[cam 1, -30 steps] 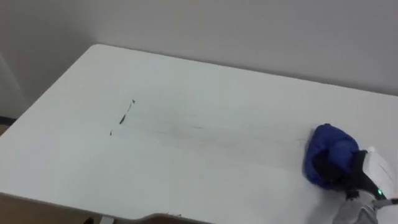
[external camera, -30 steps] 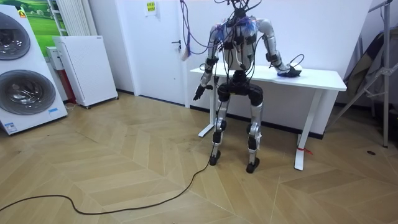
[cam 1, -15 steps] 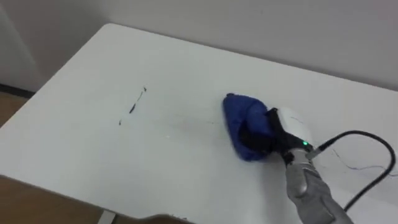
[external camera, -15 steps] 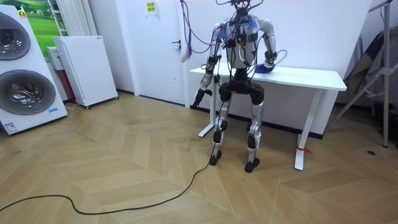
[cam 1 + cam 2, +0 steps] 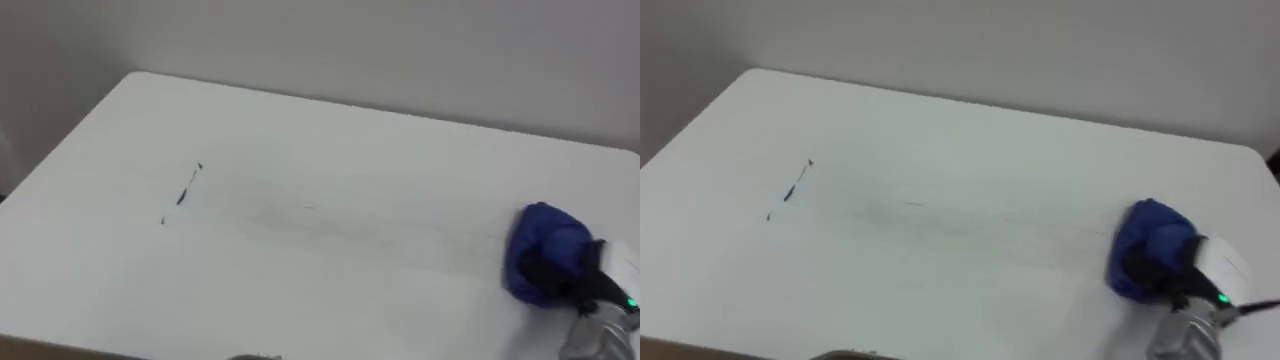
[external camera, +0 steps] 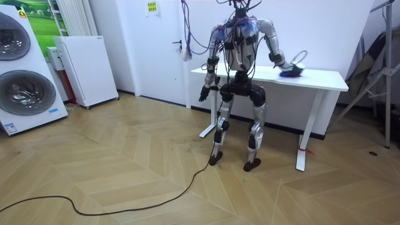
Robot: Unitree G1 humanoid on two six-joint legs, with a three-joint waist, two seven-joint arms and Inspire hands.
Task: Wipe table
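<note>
A white table (image 5: 350, 150) stands before me against a pale wall. My right hand (image 5: 588, 287) rests near the table's right end, its dark fingers curled into a bunched blue cloth (image 5: 545, 248) that lies pressed on the tabletop. In the right eye view the cloth (image 5: 1148, 240) and the right hand (image 5: 1202, 270) sit at the lower right. Short dark marks (image 5: 187, 190) streak the table's left part, far from the cloth. In the room view I stand at the table (image 6: 322, 79), right arm stretched over it; my left hand (image 6: 203, 95) hangs relaxed at my side.
The table's front edge (image 5: 120, 345) runs along the bottom, its left edge (image 5: 70, 150) slants away. In the room view two washing machines (image 6: 22, 81) and a white cabinet (image 6: 84, 69) stand at the left, a folded stand (image 6: 375, 75) at the right.
The right hand swept the blue cloth left to the table's middle half a second ago, then back to the right end. The view shifted with my head.
</note>
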